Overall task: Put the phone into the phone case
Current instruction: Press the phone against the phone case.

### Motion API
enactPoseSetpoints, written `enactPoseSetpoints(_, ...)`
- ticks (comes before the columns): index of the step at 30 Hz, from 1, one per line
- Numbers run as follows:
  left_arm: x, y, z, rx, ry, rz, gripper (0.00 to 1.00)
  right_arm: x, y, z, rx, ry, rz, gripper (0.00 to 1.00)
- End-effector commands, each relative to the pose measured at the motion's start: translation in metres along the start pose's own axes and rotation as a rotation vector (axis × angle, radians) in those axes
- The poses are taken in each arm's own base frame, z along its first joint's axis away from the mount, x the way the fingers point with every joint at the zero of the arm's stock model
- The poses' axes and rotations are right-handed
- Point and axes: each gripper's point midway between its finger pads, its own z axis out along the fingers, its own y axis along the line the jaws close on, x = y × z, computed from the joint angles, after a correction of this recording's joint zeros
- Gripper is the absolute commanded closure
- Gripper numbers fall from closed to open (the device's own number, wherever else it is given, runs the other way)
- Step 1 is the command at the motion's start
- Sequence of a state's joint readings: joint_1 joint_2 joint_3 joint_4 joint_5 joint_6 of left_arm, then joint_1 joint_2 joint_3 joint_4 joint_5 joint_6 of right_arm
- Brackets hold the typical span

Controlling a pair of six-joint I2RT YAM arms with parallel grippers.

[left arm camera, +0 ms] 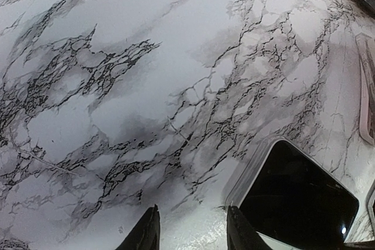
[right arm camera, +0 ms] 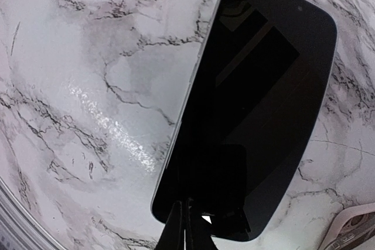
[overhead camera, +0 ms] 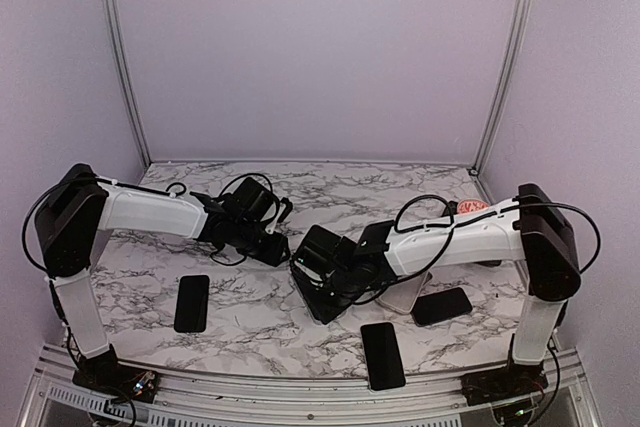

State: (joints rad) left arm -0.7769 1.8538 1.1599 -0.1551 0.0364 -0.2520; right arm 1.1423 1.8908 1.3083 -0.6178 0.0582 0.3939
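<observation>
Closest to the right wrist lens, the right gripper point(right arm camera: 184, 218) has its two fingers pressed together with nothing between them. Their tips sit over one end of the phone point(right arm camera: 252, 98), seemingly touching its dark screen. That phone lies tilted and face up around the middle of the marble table point(right arm camera: 82, 57), set at an angle, with a thin pale rim along its edge; whether that rim is a case I cannot tell. Just right of it lies a pinkish case point(right arm camera: 351, 233), flat and apart from the phone; only a corner shows, too little to tell what it holds. On the left, the left gripper point(left arm camera: 193, 212) hangs low over bare marble with its fingers apart, holding nothing, the phone's corner just beside its right finger. A second black phone point(overhead camera: 191, 303) lies near left, a third black phone point(overhead camera: 383, 355) at the near edge, a fourth black phone point(overhead camera: 441, 305) near right. A pink object point(overhead camera: 472, 207) sits far right
</observation>
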Motion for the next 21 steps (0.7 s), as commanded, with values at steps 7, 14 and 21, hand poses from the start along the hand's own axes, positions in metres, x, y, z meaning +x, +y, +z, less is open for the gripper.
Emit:
enactPoseSetpoints(7,0.005,-0.002,-0.003,0.017,0.019,-0.011,0.62,0.056,-0.007,0.041,-0.044,0.138,0.074,1.00)
enactPoseSetpoints(14,0.006,-0.004,0.001,0.025,0.029,-0.014,0.62,0.047,-0.015,0.032,0.013,0.134,0.053,0.94)
enactPoseSetpoints(21,-0.001,-0.002,-0.007,0.009,0.000,-0.015,0.57,-0.040,-0.027,-0.016,0.075,-0.057,0.077,0.02)
